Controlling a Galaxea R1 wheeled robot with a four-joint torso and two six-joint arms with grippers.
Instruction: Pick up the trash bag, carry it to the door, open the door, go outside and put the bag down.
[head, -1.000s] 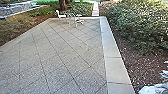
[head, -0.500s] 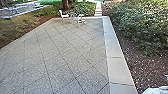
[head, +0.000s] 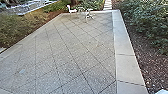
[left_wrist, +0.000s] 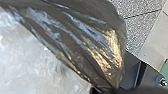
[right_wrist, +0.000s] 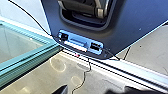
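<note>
Trash bag (left_wrist: 82, 45) | left end effector (left_wrist: 103, 90): grasping it | right end effector (right_wrist: 86, 91): cannot tell

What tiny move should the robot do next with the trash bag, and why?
I'd have it roll forward a little onto the paving before lowering the trash bag. The bag looms large in the left wrist view, paving stretches ahead, and the teal-framed glass and pale floor strip look close by, so that probably gets it clear of the doorway.
</note>
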